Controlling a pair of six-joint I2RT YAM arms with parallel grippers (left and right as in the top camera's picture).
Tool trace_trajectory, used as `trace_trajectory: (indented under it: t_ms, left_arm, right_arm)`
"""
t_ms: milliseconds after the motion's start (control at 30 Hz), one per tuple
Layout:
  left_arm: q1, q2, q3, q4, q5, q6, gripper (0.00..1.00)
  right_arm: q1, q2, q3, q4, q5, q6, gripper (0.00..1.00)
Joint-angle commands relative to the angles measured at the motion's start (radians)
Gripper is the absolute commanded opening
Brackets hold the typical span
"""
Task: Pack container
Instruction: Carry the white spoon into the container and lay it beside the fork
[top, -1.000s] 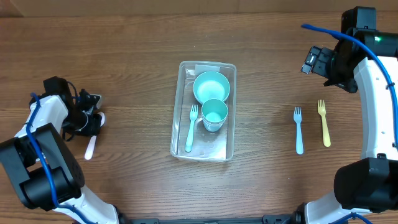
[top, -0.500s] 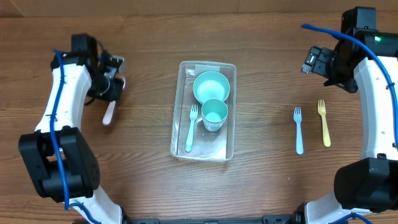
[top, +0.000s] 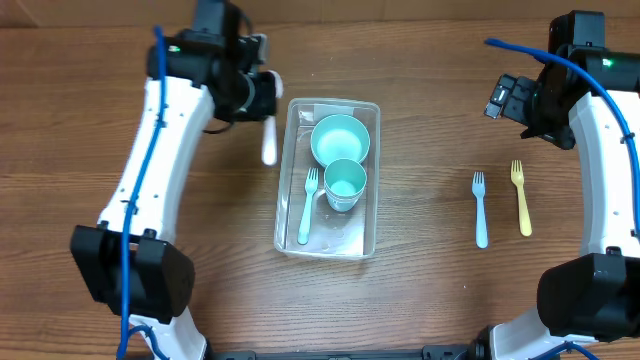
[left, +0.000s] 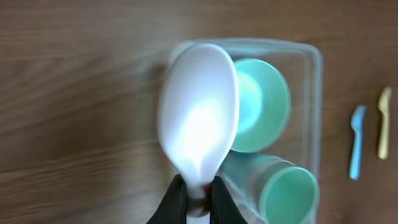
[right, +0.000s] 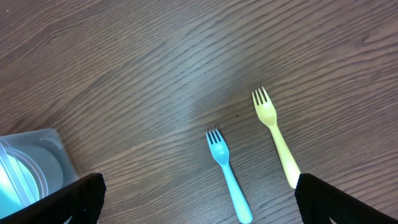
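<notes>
The container (top: 345, 236) is seen at the centre of the table (top: 200, 260): a clear plastic tub, rectangular with rounded corners and a raised rim, its long side running from 12 to 6 o'clock. Inside, a teal bowl (top: 340, 140) is set at the 12 o'clock end. A teal cup (top: 345, 184) is placed just below it, and an inner fork (top: 307, 205), pale blue, is laid along the 9 o'clock wall.

Compared with a second ago, the left gripper (top: 262, 100) has been carried from the table's 9 o'clock edge to the container's 10 o'clock corner, and the spoon (left: 199, 118) has been brought with it. The right gripper (top: 503, 97), the container and its contents have not been shifted.

The spoon is smooth, glossy white plastic with an oval bowl, and its handle is pinched between the left fingers. The right gripper is held spread wide at 2 o'clock, with nothing gripped. A blue fork (top: 480, 210) and a yellow fork (top: 521, 198), both matte plastic, are laid side by side at 3 o'clock. The table is dark wood with a visible grain.
</notes>
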Motion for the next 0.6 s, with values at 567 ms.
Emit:
trace_trajectory:
  t_ms: [567]
  left_arm:
    - [-0.248,0.002,-0.121,-0.083,-0.2,-0.269,0.07]
  right_arm:
    - [0.0,-0.023,0.021,0.006,0.006,0.004,1.0]
